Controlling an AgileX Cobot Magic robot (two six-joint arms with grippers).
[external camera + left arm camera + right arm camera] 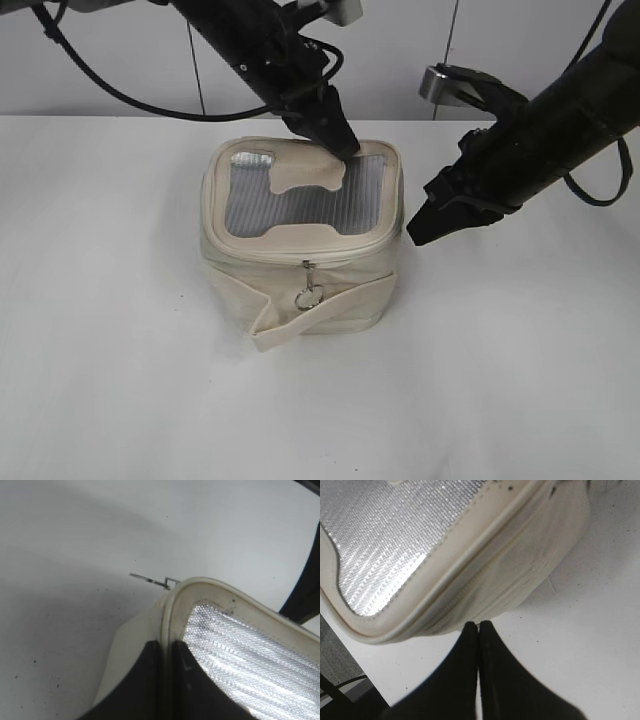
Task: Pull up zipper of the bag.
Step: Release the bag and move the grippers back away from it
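Cream soft boxy bag (300,270), ribbed grey panel (300,195), silver zipper ring (308,296)

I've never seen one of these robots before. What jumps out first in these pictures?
A small boxy cream bag sits mid-table, its lid a shiny grey ribbed panel with a bone-shaped patch. Two black arms crowd it: the left gripper pinches the lid's far edge, while the right gripper, fingers together, hovers beside the bag's right side. At the front, a little silver zipper pull with a ring dangles untouched.
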